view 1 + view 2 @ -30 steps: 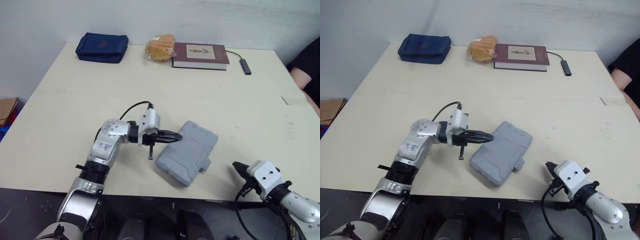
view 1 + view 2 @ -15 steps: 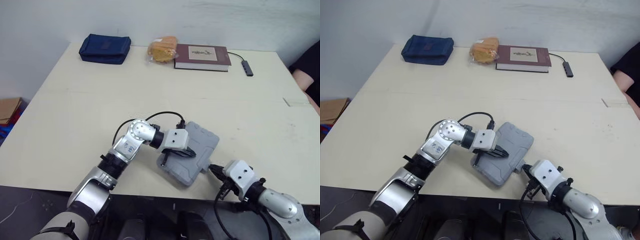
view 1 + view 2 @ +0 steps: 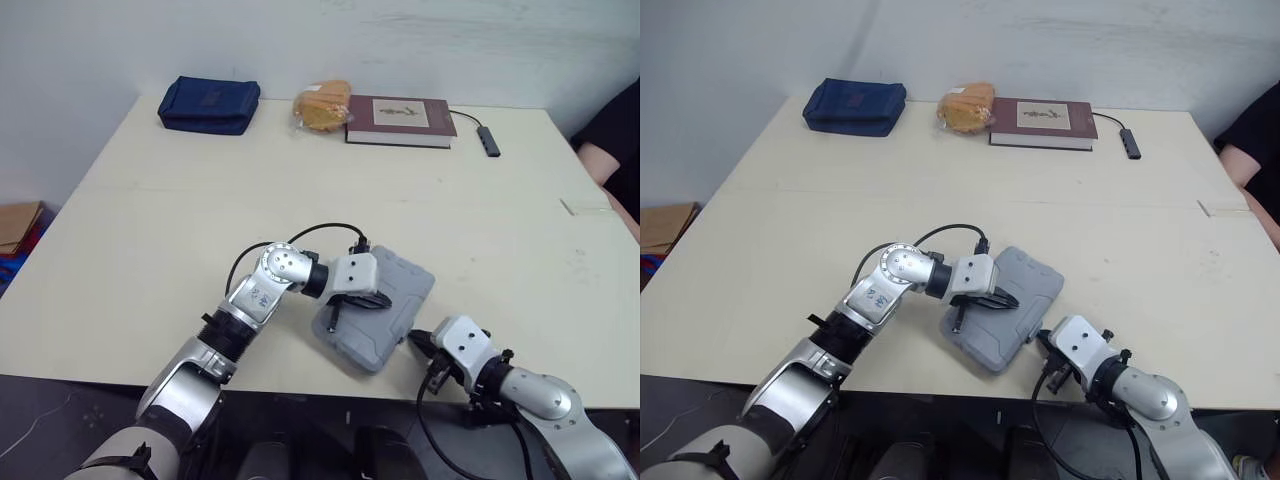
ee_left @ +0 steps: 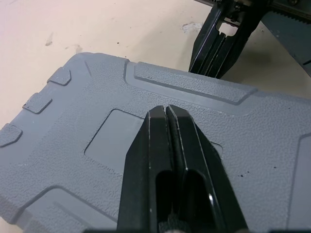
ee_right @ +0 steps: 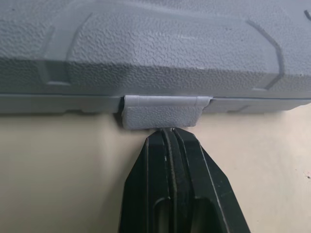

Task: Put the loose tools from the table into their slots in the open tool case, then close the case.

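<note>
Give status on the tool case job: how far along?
Done: the tool case is closed. In hand: left gripper, shut, rests on its top; right gripper, shut, has its tips at the front latch tab. Left: the tab looks not yet snapped up, so probably that final press.

The shut case (image 3: pixel 408 283) hides its interior. The left tool (image 4: pixel 166 110) covers part of its top. The right picture edge cuts off a person (image 3: pixel 612 135); the left edge cuts off a box (image 3: pixel 14 222).
</note>
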Controlling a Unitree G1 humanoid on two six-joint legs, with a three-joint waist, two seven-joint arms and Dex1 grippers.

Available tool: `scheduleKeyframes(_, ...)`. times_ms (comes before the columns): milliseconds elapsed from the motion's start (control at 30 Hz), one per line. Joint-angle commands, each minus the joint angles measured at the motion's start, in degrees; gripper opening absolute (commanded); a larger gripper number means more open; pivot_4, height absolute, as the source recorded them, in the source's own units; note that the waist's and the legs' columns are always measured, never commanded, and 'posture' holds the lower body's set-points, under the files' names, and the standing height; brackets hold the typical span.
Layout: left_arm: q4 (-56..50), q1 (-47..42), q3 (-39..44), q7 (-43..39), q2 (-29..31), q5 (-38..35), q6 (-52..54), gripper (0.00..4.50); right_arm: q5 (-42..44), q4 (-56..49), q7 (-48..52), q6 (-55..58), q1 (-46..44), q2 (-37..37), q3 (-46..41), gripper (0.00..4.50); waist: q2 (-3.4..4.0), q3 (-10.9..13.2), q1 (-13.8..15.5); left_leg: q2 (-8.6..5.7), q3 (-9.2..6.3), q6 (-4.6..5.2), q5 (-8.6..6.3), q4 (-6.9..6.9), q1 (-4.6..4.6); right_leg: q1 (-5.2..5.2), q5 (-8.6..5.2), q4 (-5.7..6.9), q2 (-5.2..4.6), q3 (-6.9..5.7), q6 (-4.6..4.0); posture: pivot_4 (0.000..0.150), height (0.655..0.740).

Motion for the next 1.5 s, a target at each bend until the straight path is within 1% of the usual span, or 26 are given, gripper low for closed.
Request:
scheduleKeyframes(33,3.31,3.22,-4.39,-0.52,0.89,4.28,2.61,0.02,1.05,-2.80,1.64,-0.14,2.01,-1.65,-3.60,0.00,-0.01,0.00,0.07,0.00,-0.01,0.00,0.00,0.00,0.00,0.01,0.00,-0.02,0.00,-0.01,0.00,0.150,0.7400)
scheduleKeyframes(67,3.32,3.28,-4.46,-0.53,0.85,4.24,2.61,0.02,1.31,-2.95,1.75,-0.16,2.19,-1.66,-4.05,0.00,-0.01,-0.02,0.05,0.00,-0.01,0.00,0.00,0.00,0.00,0.01,0.00,-0.04,0.00,-0.01,0.00,0.150,0.7400)
scheduleKeyframes(233,1.86,4.81,-5.63,-0.29,0.18,4.50,3.23,0.02,0.62,-2.11,2.16,0.65,0.15,-1.07,-0.71,0.00,0.05,-0.10,0.03,0.01,-0.04,-0.02,-0.02,-0.02,0.02,0.03,-0.01,-0.06,-0.02,0.00,-0.01,0.150,0.7400)
scheduleKeyframes(433,1.35,5.75,-6.39,-0.35,1.31,5.00,3.29,0.02,1.37,-4.80,2.95,2.55,0.18,-1.85,-1.53,0.00,0.04,-0.13,0.12,0.01,-0.11,-0.02,-0.02,-0.07,0.00,0.05,-0.01,-0.18,-0.05,-0.04,-0.02,0.150,0.7400)
scheduleKeyframes(567,1.49,5.84,-6.40,-0.15,1.36,5.02,3.35,0.02,1.34,-3.79,2.74,2.58,-0.96,-0.91,-0.49,0.00,0.04,-0.14,0.06,0.02,-0.13,-0.02,-0.03,-0.09,0.01,0.06,-0.01,-0.19,-0.05,-0.04,-0.02,0.150,0.7400)
scheduleKeyframes(833,2.67,5.44,-6.81,0.11,1.33,5.54,3.33,0.02,0.01,3.71,2.88,1.09,-7.64,1.47,3.95,0.00,-0.21,-0.37,-0.14,0.02,-0.15,-0.02,-0.03,-0.20,0.09,0.10,-0.02,-0.25,-0.07,-0.05,-0.04,0.150,0.7400)
scheduleKeyframes(1000,4.60,4.81,-6.77,0.42,1.48,5.86,3.48,0.02,-0.30,7.70,3.63,-1.17,-11.28,2.64,5.11,0.00,-0.50,-0.54,-1.24,0.08,-0.16,0.03,-0.05,-0.40,0.18,0.12,-0.01,-0.26,-0.06,-0.06,-0.10,0.150,0.7400)
scheduleKeyframes(1167,6.78,4.53,-7.23,0.27,1.75,6.35,2.10,0.02,3.16,9.20,6.34,-3.84,-12.74,4.81,4.70,0.00,-0.53,-0.56,-1.68,0.15,-0.18,0.04,-0.04,-0.53,0.28,0.15,0.00,-0.27,-0.02,-0.08,-0.20,0.150,0.7400)
scheduleKeyframes(1267,8.04,3.80,-6.32,0.90,1.50,6.06,0.79,0.02,5.99,8.46,7.62,-3.81,-12.77,6.13,3.07,0.00,-0.49,-0.51,-1.73,0.23,-0.18,0.00,-0.07,-0.67,0.68,0.49,-0.05,-0.34,0.00,-0.12,-0.30,0.150,0.7400)
scheduleKeyframes(1367,9.12,3.08,-2.07,0.40,1.28,2.08,-3.71,0.02,7.54,7.09,9.64,-5.94,-10.83,4.49,-0.55,0.00,-0.34,-0.40,-1.72,0.24,-0.18,-0.01,-0.09,-0.86,0.96,0.72,-0.09,-0.42,0.00,-0.12,-0.37,0.150,0.7400)
scheduleKeyframes(1433,8.19,3.57,1.88,-1.68,0.97,-2.90,-6.57,0.02,6.79,7.10,11.60,-9.61,-8.33,1.95,-2.70,0.00,0.02,-0.22,-1.65,0.24,-0.18,-0.01,-0.08,-1.01,0.95,0.68,-0.11,-0.47,0.00,-0.13,-0.40,0.150,0.7400)
scheduleKeyframes(1500,6.29,4.22,5.80,-4.22,1.37,-7.55,-9.48,0.02,7.05,7.24,14.45,-15.44,-4.97,-0.31,-5.68,0.00,0.19,-0.09,-1.33,0.23,-0.17,-0.08,-0.04,-1.21,0.95,0.60,-0.12,-0.51,0.01,-0.16,-0.41,0.150,0.7400)
